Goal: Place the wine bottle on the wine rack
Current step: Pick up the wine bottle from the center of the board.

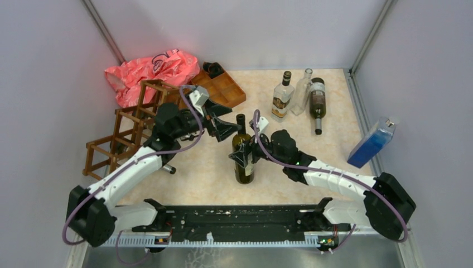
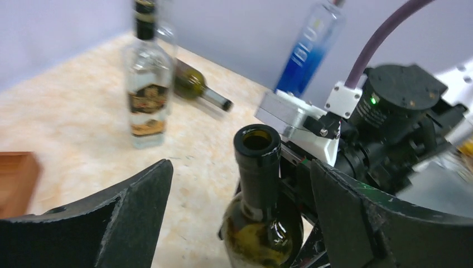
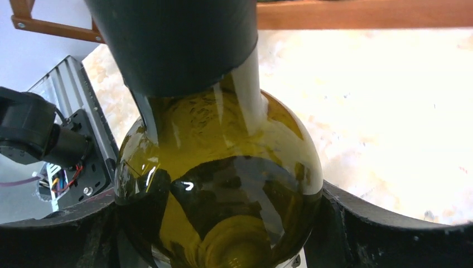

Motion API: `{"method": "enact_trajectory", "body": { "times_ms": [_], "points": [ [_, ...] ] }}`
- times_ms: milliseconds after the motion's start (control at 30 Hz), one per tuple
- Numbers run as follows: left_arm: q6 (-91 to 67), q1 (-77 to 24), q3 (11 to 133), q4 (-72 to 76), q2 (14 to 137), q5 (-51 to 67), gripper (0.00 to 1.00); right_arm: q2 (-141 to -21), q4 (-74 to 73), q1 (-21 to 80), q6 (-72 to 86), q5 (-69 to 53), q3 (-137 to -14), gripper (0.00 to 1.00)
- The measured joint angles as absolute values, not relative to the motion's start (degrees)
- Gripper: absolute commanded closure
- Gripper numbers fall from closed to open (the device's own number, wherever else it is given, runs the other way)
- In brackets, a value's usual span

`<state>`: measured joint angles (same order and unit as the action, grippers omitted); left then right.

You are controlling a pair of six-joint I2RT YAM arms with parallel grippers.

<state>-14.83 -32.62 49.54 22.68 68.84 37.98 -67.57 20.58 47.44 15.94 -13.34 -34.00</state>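
Note:
The wine bottle (image 1: 243, 152), dark green glass with a black-capped neck, stands upright mid-table. My right gripper (image 1: 246, 157) holds it at the body. In the right wrist view both black fingers (image 3: 357, 229) press the bottle (image 3: 223, 167) from either side, so this gripper (image 3: 220, 223) is shut on it. My left gripper (image 1: 224, 128) is open at neck height, just left of the bottle. In the left wrist view the neck (image 2: 257, 167) stands between the spread fingers (image 2: 134, 206) of the left gripper (image 2: 241, 167), with a gap on each side. The dark brown wine rack (image 1: 125, 125) stands at the far left, behind the left arm.
A pink plastic bag (image 1: 153, 70) and an orange-brown compartmented tray (image 1: 223, 86) lie at the back. Back right are a labelled clear bottle (image 1: 283, 96), another clear bottle (image 1: 304, 89) and a dark bottle lying down (image 1: 317, 100). A blue bottle (image 1: 372, 142) leans on the right wall.

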Motion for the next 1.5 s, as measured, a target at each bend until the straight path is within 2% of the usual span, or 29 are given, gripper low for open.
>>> {"method": "enact_trajectory", "body": {
  "times_ms": [200,533,800,1200,1367,1433,1500],
  "points": [
    [-14.7,-32.6,43.6,24.4,56.7,27.4,0.01,-63.7,20.2,46.1,22.3,-9.5,-29.5,1.0],
    [-15.1,-32.6,27.7,25.8,47.9,34.7,0.01,-58.4,17.3,38.3,44.8,1.6,-27.2,1.0],
    [-17.6,-35.7,27.3,25.1,56.9,35.3,0.01,-57.9,11.0,38.3,61.8,7.9,-29.7,1.0],
    [-12.9,-42.4,45.0,14.5,78.3,34.9,0.02,-57.7,8.3,38.3,69.3,8.6,-29.7,1.0],
    [-7.2,-44.8,49.5,8.6,83.8,33.7,0.26,-57.6,7.2,38.3,70.1,8.1,-29.7,1.0],
    [-5.9,-45.1,50.9,6.4,84.9,34.0,0.23,-57.6,6.5,38.3,70.1,8.1,-29.7,1.0],
    [-5.3,-45.3,51.7,5.1,85.2,33.9,0.14,-57.5,6.4,38.3,70.1,8.1,-29.7,1.0]
  ]
}}
